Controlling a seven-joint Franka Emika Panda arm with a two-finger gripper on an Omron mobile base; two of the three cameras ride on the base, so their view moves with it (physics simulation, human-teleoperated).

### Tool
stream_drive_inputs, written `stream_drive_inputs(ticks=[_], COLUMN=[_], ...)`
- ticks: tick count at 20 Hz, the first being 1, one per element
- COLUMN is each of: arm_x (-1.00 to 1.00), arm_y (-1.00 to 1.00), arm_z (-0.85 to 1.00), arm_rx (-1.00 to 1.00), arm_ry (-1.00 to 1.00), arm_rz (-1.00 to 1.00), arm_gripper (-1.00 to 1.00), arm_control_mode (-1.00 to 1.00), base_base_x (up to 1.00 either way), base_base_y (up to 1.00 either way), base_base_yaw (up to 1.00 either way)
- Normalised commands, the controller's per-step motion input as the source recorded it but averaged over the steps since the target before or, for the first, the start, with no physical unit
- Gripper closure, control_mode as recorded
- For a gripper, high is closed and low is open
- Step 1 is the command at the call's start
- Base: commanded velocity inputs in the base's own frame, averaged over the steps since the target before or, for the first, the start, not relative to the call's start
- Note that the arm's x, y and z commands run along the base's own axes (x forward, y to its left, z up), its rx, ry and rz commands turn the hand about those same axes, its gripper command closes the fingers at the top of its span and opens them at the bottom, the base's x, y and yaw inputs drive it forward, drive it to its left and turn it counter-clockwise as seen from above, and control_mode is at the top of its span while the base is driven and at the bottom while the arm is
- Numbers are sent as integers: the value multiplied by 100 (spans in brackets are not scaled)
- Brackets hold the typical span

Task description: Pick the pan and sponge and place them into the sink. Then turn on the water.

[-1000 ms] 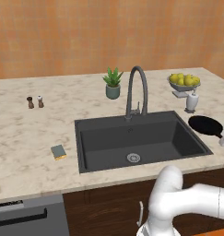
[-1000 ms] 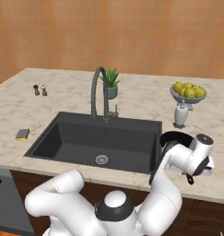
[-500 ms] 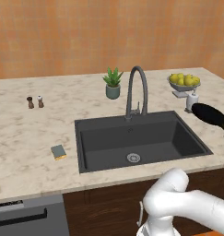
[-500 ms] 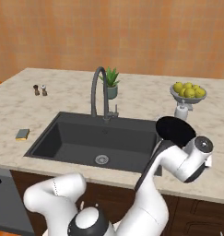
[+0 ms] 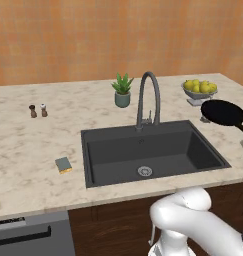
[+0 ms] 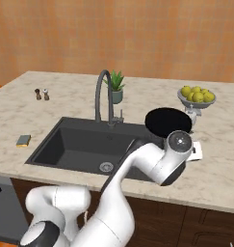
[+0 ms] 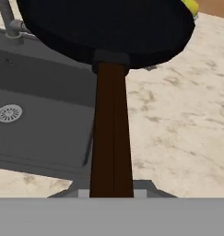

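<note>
We see the pan (image 5: 222, 112) lifted clear of the counter (image 5: 23, 145), hanging in the air at the right end of the sink (image 5: 148, 150), its round black body just in front of the bowl of lemons (image 5: 199, 88). In the right base view the pan (image 6: 167, 121) sits above the sink's (image 6: 75, 142) right rim, directly beyond the arm's wrist. From the hand view we look along the dark handle, which runs from the bottom of the picture up to the pan (image 7: 109, 27); the handle comes up out of the gripper (image 7: 111, 193), so we take the gripper as clamped on the pan's handle, though the fingertips themselves are hidden. Below the pan in that view lie the sink (image 7: 35, 120) with its round metal drain (image 7: 8, 113) on the left and the speckled counter (image 7: 178, 124) on the right. The sponge (image 5: 63, 165) lies flat on the counter just left of the sink, green side up, well apart from the pan; we find the sponge (image 6: 23, 140) again at the sink's left edge in the right base view. The dark arched faucet (image 5: 148, 100) stands behind the sink at its middle, with a small potted plant (image 5: 122, 90) just to its left. Two small shakers (image 5: 38, 110) stand side by side far left on the counter.
</note>
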Motion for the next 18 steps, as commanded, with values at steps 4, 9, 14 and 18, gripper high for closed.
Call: stream_drive_inputs(ticks=[4, 9, 14, 18], arm_x=[2, 8, 23, 49], arm_y=[83, 48, 9, 1], arm_z=[56, 19, 0, 0], arm_rx=[-29, -24, -13, -1], arm_ry=[11, 36, 20, 3], arm_rz=[21, 50, 21, 15], arm_gripper=[100, 100, 100, 100], arm_control_mode=[-100, -100, -100, -100], base_base_x=[0, 0, 0, 0], base_base_y=[0, 0, 0, 0], base_base_yaw=[0, 0, 0, 0])
